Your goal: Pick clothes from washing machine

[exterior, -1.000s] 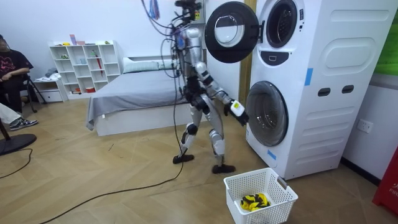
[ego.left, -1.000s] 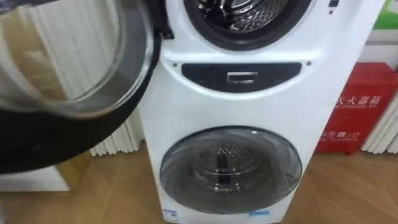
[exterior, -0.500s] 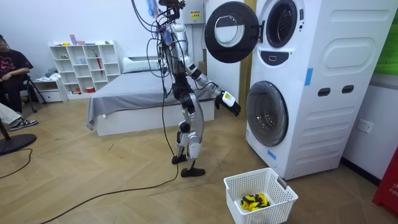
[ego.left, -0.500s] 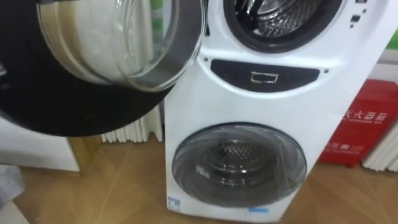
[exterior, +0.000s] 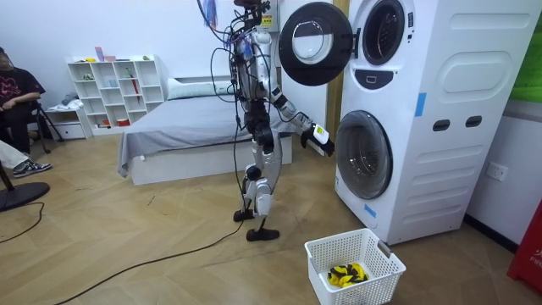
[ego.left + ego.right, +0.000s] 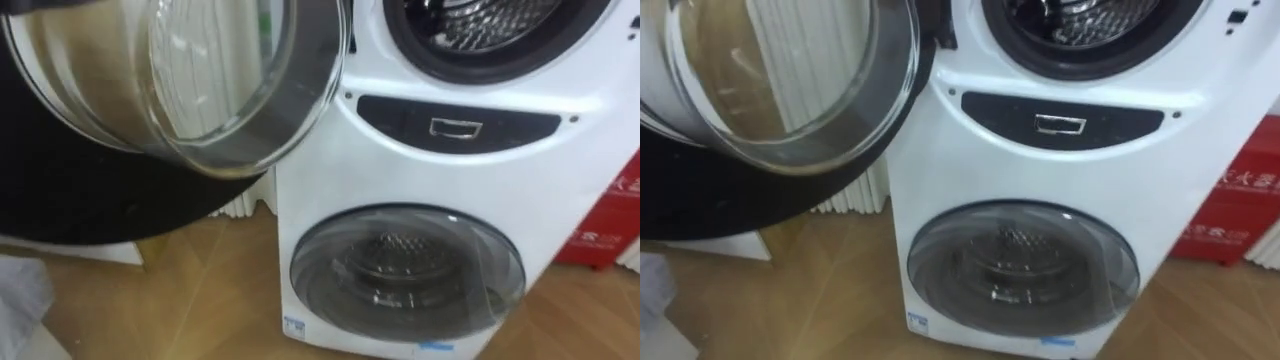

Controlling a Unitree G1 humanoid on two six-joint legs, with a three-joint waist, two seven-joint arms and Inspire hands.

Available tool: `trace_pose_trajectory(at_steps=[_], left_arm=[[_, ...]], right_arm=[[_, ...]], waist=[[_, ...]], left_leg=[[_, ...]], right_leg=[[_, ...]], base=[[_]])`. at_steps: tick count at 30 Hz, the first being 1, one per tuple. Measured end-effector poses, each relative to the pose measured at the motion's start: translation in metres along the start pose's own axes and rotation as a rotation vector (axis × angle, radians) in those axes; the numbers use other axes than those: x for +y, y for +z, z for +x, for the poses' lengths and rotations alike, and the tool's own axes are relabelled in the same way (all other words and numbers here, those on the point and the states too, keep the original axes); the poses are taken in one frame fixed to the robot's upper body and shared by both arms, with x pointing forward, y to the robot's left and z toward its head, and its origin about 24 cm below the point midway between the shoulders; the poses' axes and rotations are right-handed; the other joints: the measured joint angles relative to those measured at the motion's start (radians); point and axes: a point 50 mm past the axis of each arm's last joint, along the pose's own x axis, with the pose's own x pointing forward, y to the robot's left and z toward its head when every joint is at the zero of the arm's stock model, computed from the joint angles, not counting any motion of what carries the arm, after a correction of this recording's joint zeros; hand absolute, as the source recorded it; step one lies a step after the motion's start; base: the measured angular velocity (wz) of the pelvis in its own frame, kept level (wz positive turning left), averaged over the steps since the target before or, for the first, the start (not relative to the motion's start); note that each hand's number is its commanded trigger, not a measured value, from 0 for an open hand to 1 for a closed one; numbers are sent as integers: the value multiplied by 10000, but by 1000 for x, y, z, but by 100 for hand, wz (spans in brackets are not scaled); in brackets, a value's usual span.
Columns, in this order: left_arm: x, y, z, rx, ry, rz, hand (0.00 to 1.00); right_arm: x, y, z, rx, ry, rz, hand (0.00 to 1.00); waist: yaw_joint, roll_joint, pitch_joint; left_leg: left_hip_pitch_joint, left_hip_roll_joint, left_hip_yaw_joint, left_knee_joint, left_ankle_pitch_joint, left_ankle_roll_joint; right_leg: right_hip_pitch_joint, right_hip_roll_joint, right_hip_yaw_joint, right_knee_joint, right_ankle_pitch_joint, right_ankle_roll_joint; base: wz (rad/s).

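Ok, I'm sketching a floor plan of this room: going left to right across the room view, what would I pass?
Seated person → white shelf unit → bed → stacked washing machines → red box at the right edge.

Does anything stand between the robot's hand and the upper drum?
Nothing visible does. The upper door is swung open to the left, clear of the drum, and the right hand reaches lower, beside the shut lower door.
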Motion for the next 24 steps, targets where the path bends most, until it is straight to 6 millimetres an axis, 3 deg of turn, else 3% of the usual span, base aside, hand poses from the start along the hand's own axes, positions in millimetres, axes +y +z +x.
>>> trace_pose_trajectory(at_steps=[5,6,9,10,16,19,21,24], left_arm=[[12,45,3,-1586,534,-1410,0],[17,60,3,-2114,685,-1801,0],[31,111,-9,-4292,965,-2254,0],[36,128,-15,-5056,1038,-2392,0],[54,198,-38,-7447,1208,-2972,0],[54,225,-56,-8714,1003,-2921,0],[56,235,-65,-9207,1027,-2854,0],[54,247,-76,-9854,927,-2897,0]], right_arm=[[-17,0,-3,-284,-1030,409,0],[-21,2,-4,-488,-1250,298,0],[-23,3,-11,-897,-1479,-17,0],[-21,1,-13,-897,-1420,-153,0],[-20,0,-25,-1217,-1501,-899,0],[-20,-6,-30,-1125,-1484,-1041,0],[-21,-6,-30,-1159,-1513,-1101,0],[-20,-9,-33,-1087,-1411,-1178,0]], waist=[[-117,236,9],[-119,340,23],[-160,397,0],[-157,453,-35],[-200,891,-40],[-302,1029,-62],[-428,1139,-38],[-484,1242,-79]], left_leg=[[256,-17,-458,-240,79,-118],[327,-47,-471,-322,79,-118],[361,-54,-456,-333,79,-118],[379,-52,-467,-335,79,-118],[525,-79,-455,-379,79,-118],[562,-87,-408,-382,79,-117],[592,-96,-403,-405,79,-118],[685,-85,-374,-517,79,-117]], right_leg=[[302,57,39,-98,-3,4],[425,62,31,-157,-3,5],[431,68,45,-151,-3,4],[436,68,53,-143,-4,5],[516,82,270,-153,-3,4],[521,77,278,-148,-3,4],[518,74,282,-150,-3,4],[510,93,333,-148,-7,10]], base=[[27],[16],[8],[0],[-15],[-3],[-7],[-10]])
